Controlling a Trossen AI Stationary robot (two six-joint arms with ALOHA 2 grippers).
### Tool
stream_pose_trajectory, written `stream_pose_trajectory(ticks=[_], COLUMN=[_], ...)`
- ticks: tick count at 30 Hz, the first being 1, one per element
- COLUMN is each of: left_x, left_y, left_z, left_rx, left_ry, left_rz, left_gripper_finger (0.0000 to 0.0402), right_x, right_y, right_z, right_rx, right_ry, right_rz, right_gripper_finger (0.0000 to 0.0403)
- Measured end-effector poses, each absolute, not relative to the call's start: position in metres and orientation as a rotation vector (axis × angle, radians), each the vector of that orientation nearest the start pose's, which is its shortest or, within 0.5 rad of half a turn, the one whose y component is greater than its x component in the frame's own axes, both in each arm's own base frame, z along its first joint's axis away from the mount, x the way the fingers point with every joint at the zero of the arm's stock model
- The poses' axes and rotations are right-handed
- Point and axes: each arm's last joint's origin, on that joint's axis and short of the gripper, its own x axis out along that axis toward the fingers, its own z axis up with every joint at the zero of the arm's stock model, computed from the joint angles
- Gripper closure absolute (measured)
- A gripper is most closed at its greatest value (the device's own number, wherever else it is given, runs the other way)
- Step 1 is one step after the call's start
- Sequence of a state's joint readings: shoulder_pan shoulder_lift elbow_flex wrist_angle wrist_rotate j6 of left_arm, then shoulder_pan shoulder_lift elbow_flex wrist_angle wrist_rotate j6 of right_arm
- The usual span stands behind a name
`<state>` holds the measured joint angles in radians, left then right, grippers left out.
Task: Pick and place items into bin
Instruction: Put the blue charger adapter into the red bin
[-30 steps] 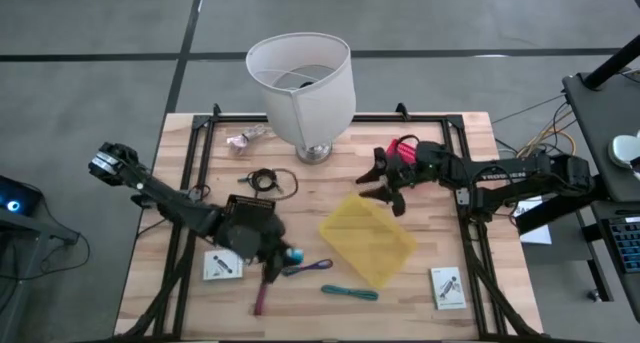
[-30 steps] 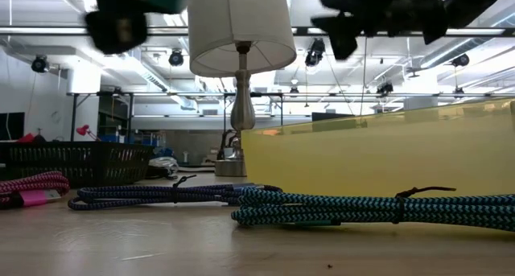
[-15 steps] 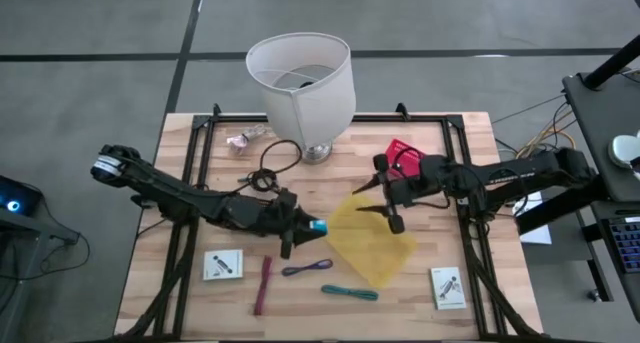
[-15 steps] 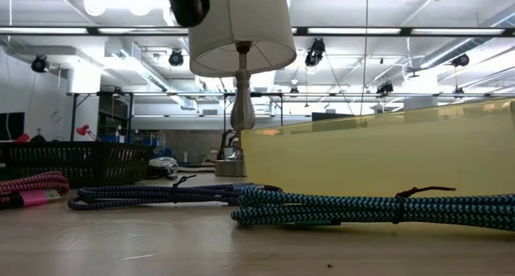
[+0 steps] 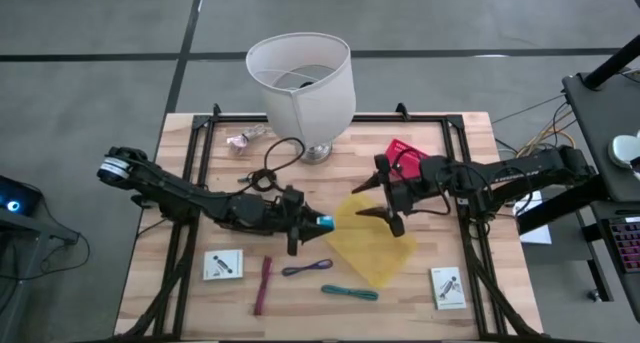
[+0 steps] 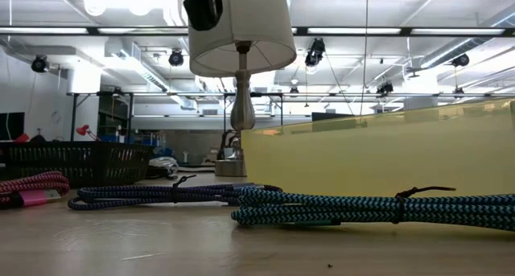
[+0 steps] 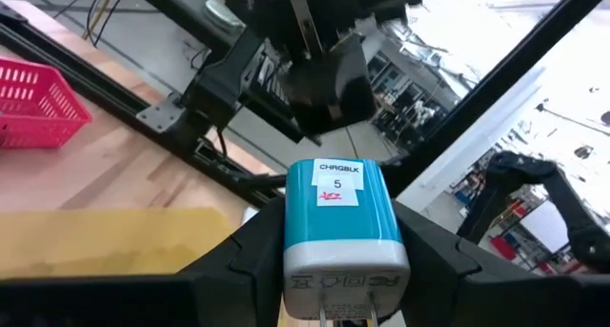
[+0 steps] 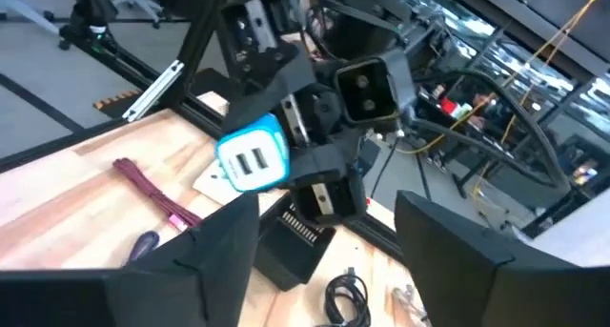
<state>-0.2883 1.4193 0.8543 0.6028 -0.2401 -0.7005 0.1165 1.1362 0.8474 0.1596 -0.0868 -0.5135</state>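
Observation:
My left gripper (image 5: 310, 224) hangs above the table's middle, just left of the yellow bin (image 5: 372, 245), and is shut on a teal-blue charger block (image 5: 321, 223) with a white pronged end. My right gripper (image 5: 378, 201) is open over the bin's far left corner and touches nothing. A maroon tie (image 5: 263, 284), a purple tie (image 5: 306, 269) and a teal tie (image 5: 350, 292) lie flat near the near edge. Two white packets (image 5: 222, 265) (image 5: 448, 286) lie flat. A black cord loop (image 5: 270, 166) lies by the lamp base. My left gripper pinches the charger block (image 7: 338, 222) between its two fingers (image 7: 243, 260), one on each side, near the white pronged end (image 7: 343, 277). The fingers come roughly level from the table's left. The block is lifted clear, its labelled end (image 7: 339, 178) pointing toward the bin.
A large white lampshade (image 5: 302, 81) on its stand rises at the far middle. A red basket (image 5: 403, 151) sits right of it, and a crumpled wrapper (image 5: 246, 137) left of it. In the low view the bin's wall (image 6: 386, 155) stands behind the teal tie (image 6: 378, 207).
My left gripper, shut on the charger block, has risen from beside the ties and moved toward the table's right and far side, up to the bin's left edge. My right gripper has shifted toward the near edge, over the bin. The black cord loop has spread toward the lamp.

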Motion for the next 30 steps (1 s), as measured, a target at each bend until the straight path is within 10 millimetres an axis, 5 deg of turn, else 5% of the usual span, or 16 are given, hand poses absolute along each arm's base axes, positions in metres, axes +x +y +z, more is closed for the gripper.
stream_pose_trajectory(ticks=[10, 30], left_x=[0.309, 0.310], left_y=[-0.074, -0.070], left_z=[0.290, 0.289], left_rx=[-0.726, -0.747], left_ry=[-0.086, -0.082], left_rz=[-0.047, -0.031], left_gripper_finger=[0.0269, 0.0269], right_x=[0.256, 0.294], right_y=[0.038, 0.043], right_z=[0.316, 0.303], right_rx=[-0.534, -0.571], right_ry=[0.070, 0.011], right_rz=[0.277, 0.265], right_gripper_finger=[0.0122, 0.0145])
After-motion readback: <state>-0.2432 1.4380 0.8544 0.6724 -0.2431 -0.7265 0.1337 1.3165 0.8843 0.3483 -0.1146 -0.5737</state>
